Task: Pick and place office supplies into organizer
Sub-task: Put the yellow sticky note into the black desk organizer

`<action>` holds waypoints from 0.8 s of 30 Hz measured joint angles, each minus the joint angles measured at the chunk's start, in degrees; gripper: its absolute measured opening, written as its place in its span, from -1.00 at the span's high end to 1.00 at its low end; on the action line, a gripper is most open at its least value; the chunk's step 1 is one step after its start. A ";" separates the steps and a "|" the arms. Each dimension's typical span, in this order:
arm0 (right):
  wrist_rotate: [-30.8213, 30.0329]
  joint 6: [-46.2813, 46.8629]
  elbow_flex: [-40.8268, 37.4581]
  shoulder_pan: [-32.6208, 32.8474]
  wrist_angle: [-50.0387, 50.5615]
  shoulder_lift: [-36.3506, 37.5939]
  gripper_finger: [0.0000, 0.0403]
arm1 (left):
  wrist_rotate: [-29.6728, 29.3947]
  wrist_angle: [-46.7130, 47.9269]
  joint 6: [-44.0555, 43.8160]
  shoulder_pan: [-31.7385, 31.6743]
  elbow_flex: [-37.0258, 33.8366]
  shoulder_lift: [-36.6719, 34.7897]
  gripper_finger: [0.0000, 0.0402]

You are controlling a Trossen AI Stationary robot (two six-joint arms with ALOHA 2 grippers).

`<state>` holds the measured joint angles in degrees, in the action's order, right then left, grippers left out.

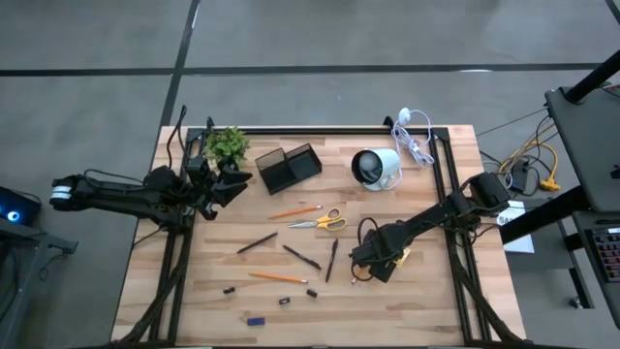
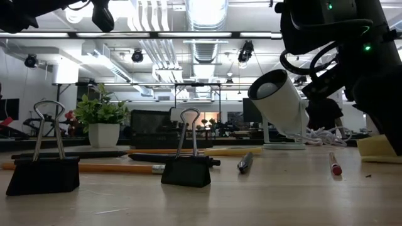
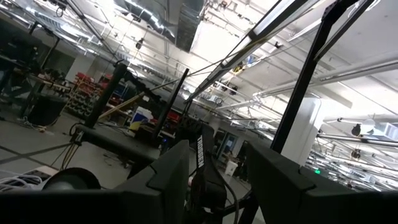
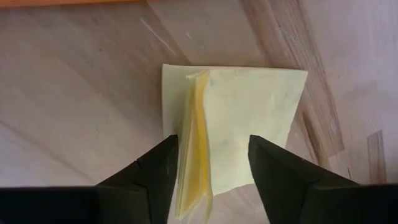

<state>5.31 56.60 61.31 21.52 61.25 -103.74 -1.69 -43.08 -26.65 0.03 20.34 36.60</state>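
The yellow sticky-note block (image 4: 236,118) lies flat on the wooden table, with one thick edge (image 4: 196,137) raised. My right gripper (image 4: 211,149) points down over it, open, one finger on each side of that edge. In the high view it (image 1: 376,264) is right of centre, beside the block (image 1: 400,257). The black organizer (image 1: 289,167) stands at the far side. Scissors (image 1: 320,221), orange pencils (image 1: 295,210), dark pens (image 1: 301,257) and binder clips (image 2: 186,166) lie scattered between. My left gripper (image 1: 232,184) hovers open near the organizer's left end, holding nothing. My right gripper comes at the sticky-note block from above, its fingers (image 4: 158,171) straddling the raised stack edge (image 4: 199,162). One finger lies over the block's top sheet. Whether either finger touches the paper, I cannot tell. The block rests on the table.
A white desk lamp (image 1: 376,168) on a stand and a coiled white cable (image 1: 415,136) sit at the far right. A small green plant (image 1: 227,145) stands left of the organizer. A blue bit (image 1: 256,320) lies near the front edge. Black frame rails run along both sides.
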 joint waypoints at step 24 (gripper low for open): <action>4.46 -1.41 0.44 -0.02 -0.25 0.07 0.96 | 0.08 0.06 -0.01 0.00 0.00 0.11 0.27</action>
<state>9.77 55.19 61.75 21.50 61.00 -103.67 -1.61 -43.03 -26.66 0.03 20.34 36.71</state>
